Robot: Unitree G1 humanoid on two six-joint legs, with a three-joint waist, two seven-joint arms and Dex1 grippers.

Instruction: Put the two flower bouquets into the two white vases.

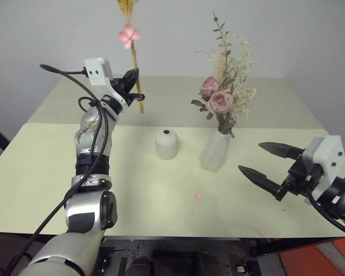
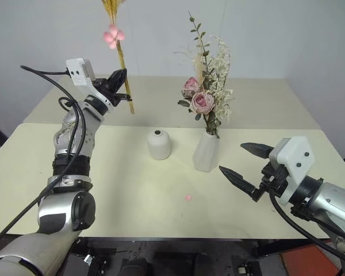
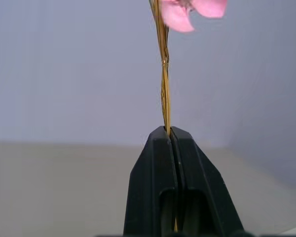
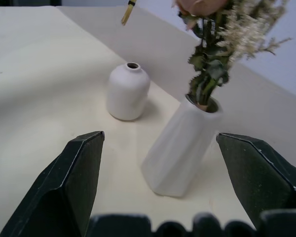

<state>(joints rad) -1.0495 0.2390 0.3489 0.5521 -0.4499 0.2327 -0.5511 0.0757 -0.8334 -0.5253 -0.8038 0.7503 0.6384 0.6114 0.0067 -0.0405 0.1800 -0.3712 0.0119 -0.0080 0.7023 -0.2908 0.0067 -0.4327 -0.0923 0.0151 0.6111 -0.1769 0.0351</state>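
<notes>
Seen from the head: half done, by the look of things. Rose bouquet (image 1: 222, 100) already standing in the taller faceted vase (image 1: 215, 151) right of centre on the cream table (image 1: 46, 167), stems down in the mouth, heads upright. Short rounded vase (image 1: 167, 144) just left of it, apart, mouth bare and waiting. Slim straw bundle (image 1: 133, 52) with its pink flower (image 1: 129, 35) held aloft at far left, upright, well above the tabletop and well left of the short vase, lower stem end hanging free below the left gripper (image 1: 132, 86). Right gripper (image 1: 270, 162) hovering near right over the table edge, holding nothing, its two black fingers spread wide. A small pink speck (image 1: 198, 197) lying on the table nearer than the vases, probably a fallen petal, though too small to be sure. From the left wrist: jaws pressed together on the thin yellow stems, bundle rising straight out from between the tips, flower petals just above. From the right wrist: fingers set far apart with both vases framed between them, nothing touched; leafy stems sunk in the faceted vase, short vase beyond it with an open dark mouth, and the cut end of the straw bundle hanging in the air well beyond that. Left to do, as judged: carry the bundle across over the short vase, line the stem end with that narrow neck, lower and release.
</notes>
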